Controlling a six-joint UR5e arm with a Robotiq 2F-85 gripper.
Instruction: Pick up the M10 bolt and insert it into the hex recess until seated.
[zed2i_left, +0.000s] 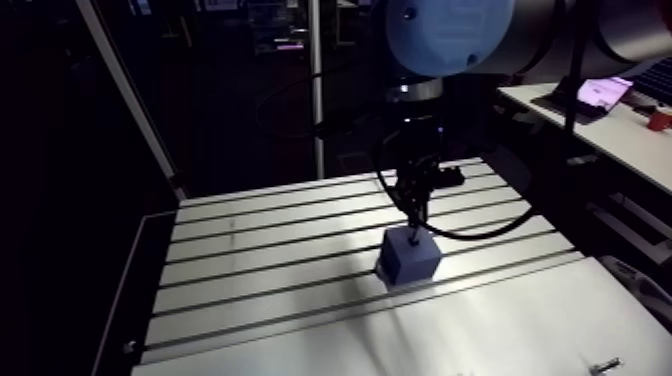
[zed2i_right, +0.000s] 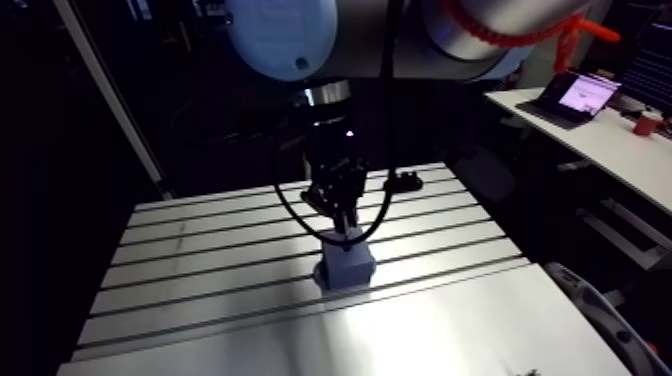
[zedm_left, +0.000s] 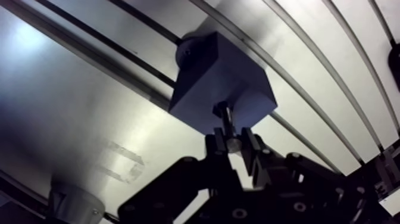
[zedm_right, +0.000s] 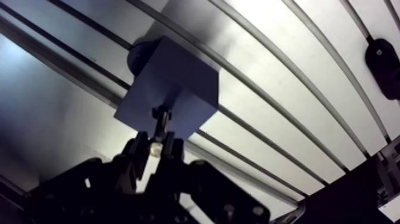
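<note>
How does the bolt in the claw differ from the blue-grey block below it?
The bolt is thin, shiny metal; the block is a broad, matte cube. The bolt is held upright in the claw; the block rests on the slotted table. Both line up: the bolt's tip appears to meet the block's top face.

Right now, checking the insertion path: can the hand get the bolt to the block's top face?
Likely yes: the hand, shut on the bolt, hangs right over the block, nothing between them.
</note>
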